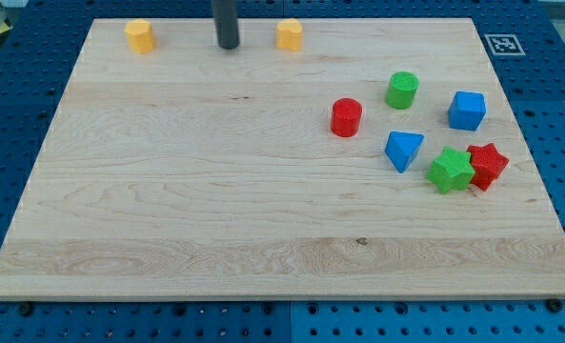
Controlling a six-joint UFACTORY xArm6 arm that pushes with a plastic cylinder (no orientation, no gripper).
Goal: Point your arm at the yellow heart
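Two yellow blocks lie near the board's top edge: one at the view's top left (140, 35) and one to the right of it (289, 33). Their shapes differ, and the right one is the heart. My tip (228, 45) rests on the board between them, apart from both and somewhat nearer the right one.
A red cylinder (346, 117), a green cylinder (402, 90), a blue cube (467, 110), a blue triangle (403, 150), a green star (450, 171) and a red star (487, 165) cluster at the right. The wooden board (168, 210) lies on a blue perforated table.
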